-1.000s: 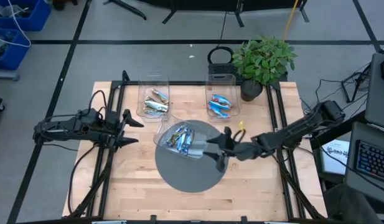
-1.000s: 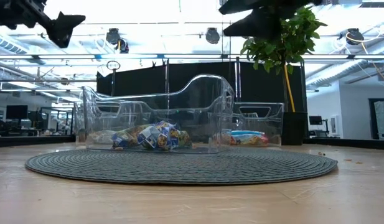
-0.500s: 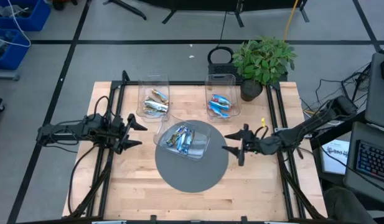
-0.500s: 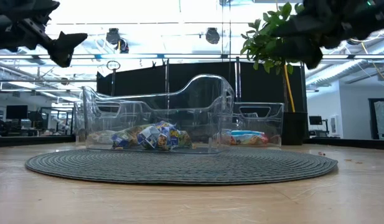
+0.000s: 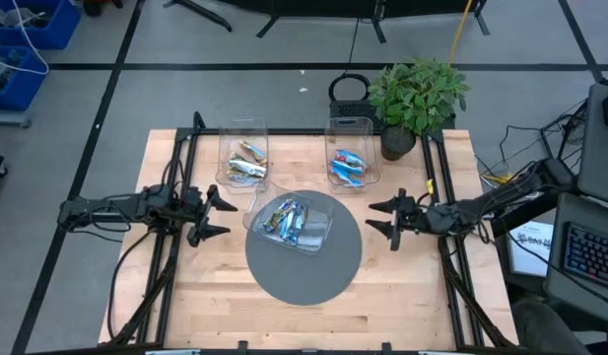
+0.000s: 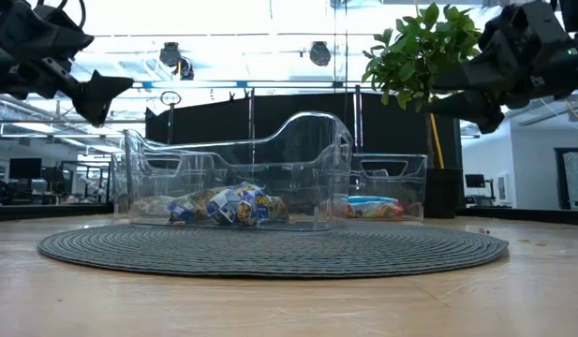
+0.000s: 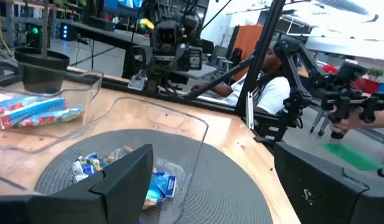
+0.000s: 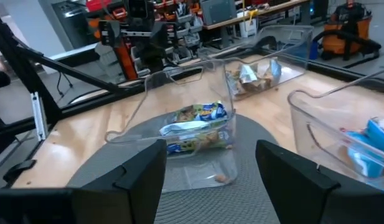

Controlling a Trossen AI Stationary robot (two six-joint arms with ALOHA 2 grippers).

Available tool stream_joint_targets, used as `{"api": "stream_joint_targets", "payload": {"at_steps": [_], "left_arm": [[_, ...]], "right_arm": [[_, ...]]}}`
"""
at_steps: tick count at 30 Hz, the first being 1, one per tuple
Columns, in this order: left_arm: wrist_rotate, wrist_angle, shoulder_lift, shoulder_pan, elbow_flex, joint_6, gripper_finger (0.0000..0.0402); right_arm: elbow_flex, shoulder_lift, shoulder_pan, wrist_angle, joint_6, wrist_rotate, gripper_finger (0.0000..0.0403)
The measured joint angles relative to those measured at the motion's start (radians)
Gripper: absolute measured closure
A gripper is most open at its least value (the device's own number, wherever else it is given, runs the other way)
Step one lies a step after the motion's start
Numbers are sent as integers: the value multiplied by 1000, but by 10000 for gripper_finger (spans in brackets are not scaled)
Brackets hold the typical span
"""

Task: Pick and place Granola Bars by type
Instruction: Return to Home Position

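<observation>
A clear centre bin (image 5: 290, 223) stands on the round grey mat (image 5: 304, 271) and holds a heap of mixed granola bars (image 8: 195, 127). A far-left bin (image 5: 244, 158) holds tan and silvery bars (image 8: 259, 71). A far-right bin (image 5: 350, 164) holds bright blue bars (image 7: 30, 109). My left gripper (image 5: 221, 217) hangs open above the table, left of the centre bin. My right gripper (image 5: 378, 217) hangs open, right of the mat's edge. Both point at the centre bin, and both show high in the low view (image 6: 92, 89) (image 6: 481, 108).
A potted plant (image 5: 414, 99) and a black holder (image 5: 349, 94) stand at the far right corner. Dark rails (image 5: 180, 197) run along both table sides. Bare wood (image 5: 215, 296) lies near the mat. A person (image 7: 272, 87) sits beyond the table's right side.
My right gripper has drawn back from over the mat toward the table's right edge, staying open. My left gripper has come down lower over the same spot. The bins and bars have stayed where they were.
</observation>
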Motion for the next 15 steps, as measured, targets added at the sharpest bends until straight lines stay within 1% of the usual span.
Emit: {"api": "stream_joint_targets", "payload": {"at_steps": [5,11,15], "left_arm": [[0,-3,0,0,0,13,65],[-3,-29,0,1,-1,36,69],[-17,-11,1,3,-16,34,70]], "right_arm": [[-48,-51,-33,0,-19,-7,165],[-97,-106,-92,0,-22,-101,165],[-120,-133,-125,-1,-23,-134,165]]}}
